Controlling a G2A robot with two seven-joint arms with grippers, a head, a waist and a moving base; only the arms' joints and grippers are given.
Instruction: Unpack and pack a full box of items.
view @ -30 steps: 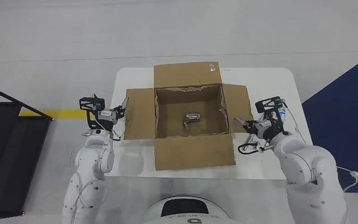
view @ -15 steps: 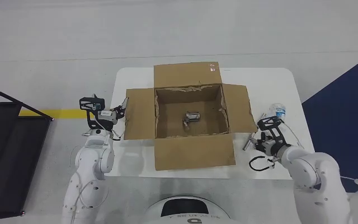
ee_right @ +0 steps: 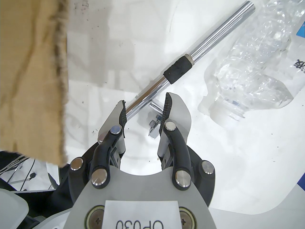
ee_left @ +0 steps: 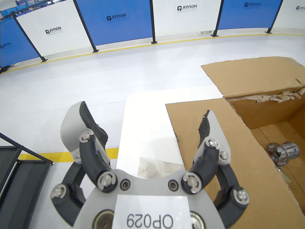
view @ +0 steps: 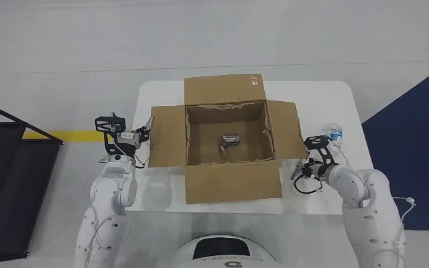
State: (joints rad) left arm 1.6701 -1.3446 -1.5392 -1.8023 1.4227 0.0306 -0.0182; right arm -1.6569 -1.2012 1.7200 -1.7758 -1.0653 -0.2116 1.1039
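Low in the right of the top view, the right gripper [ee_right: 145, 100] sits just above the white table [view: 322, 100], beside the right flap of the open cardboard box [view: 231, 182]. Its fingers are spread. One end of a shiny metal rod [ee_right: 190, 55] lies flat on the table between them, close to one finger. A clear plastic bottle [ee_right: 257, 72] lies on its side just past the rod. The box fills the middle of the table with its flaps folded out, and a small metal spool [view: 230, 141] rests on its floor. At middle left, the left gripper [ee_left: 145, 117] hangs by the left flap, fingers spread wide.
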